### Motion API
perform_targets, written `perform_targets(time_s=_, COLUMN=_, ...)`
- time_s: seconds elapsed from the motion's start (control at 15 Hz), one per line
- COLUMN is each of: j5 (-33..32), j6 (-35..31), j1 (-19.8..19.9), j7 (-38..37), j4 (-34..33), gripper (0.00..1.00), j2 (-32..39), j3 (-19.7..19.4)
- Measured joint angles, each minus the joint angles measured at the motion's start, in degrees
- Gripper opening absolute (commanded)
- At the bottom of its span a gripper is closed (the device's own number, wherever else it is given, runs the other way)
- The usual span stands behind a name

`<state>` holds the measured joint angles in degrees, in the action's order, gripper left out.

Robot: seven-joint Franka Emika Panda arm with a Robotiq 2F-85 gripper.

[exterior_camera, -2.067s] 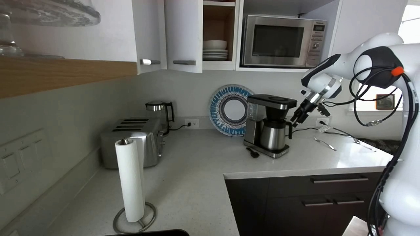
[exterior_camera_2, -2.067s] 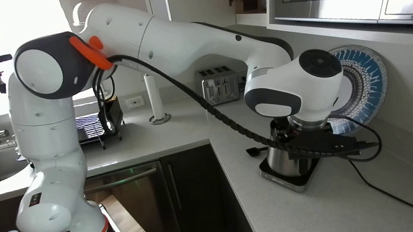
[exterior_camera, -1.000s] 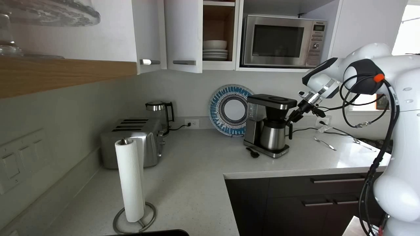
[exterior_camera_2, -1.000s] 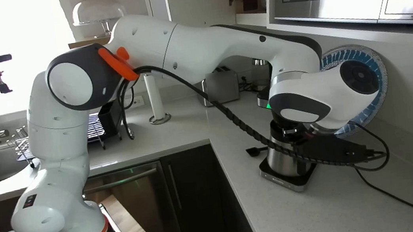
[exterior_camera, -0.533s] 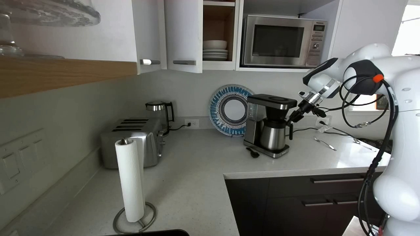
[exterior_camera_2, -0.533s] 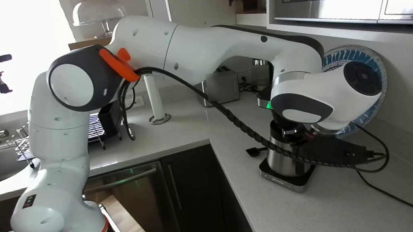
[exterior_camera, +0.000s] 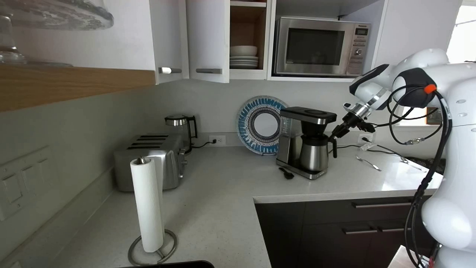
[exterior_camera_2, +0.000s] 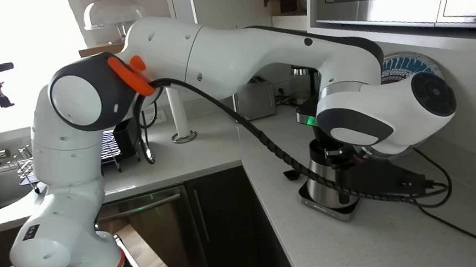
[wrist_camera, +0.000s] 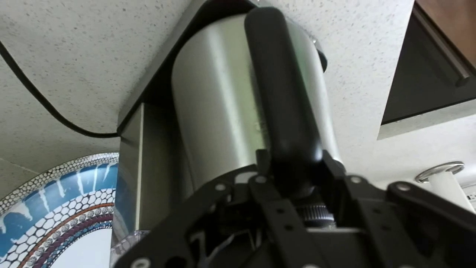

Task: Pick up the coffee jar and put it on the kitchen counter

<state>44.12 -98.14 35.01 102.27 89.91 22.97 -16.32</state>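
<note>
The coffee jar (exterior_camera: 314, 158), a silvery carafe with a black top and side handle, stands part way out of the coffee machine's bay, over its base plate. Whether its bottom touches the plate I cannot tell. My gripper (exterior_camera: 332, 137) is shut on the upper end of the handle. In the wrist view the gripper (wrist_camera: 297, 160) has a finger on each side of the black handle (wrist_camera: 280, 89), with the jar's steel body (wrist_camera: 212, 93) behind it. The light kitchen counter (exterior_camera: 223, 178) spreads around the machine and also shows in an exterior view as the counter (exterior_camera_2: 407, 230).
The coffee machine (exterior_camera: 287, 147) rises beside the jar, its brewing head above. A black scoop (exterior_camera: 287, 173) lies in front of it, a blue-patterned plate (exterior_camera: 264, 124) leans behind. Cutlery (exterior_camera: 368, 162) and a cable lie on the gripper's side. Toaster (exterior_camera: 148, 160) and paper roll (exterior_camera: 147, 204) stand farther off.
Over the last second the gripper closed on the handle. In the last half second, arm and jar have shifted together a little away from the machine's tower.
</note>
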Motion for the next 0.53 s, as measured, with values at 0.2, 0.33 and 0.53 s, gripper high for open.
perform_targets(time_s=0.2, j5=0.0, j6=0.7, j1=0.8, j7=0.0, j4=0.0, gripper=0.09, j2=0.0, j3=0.0)
perform_targets(time_s=0.33, j5=0.0, j6=0.8, j1=1.3, j7=0.0, j4=-0.1, gripper=0.09, j2=0.0, j3=0.0)
perform_targets(time_s=0.53, j5=0.2, j6=0.8, j1=2.6, j7=-0.6, j4=-0.8, gripper=0.09, j2=0.2, j3=0.0)
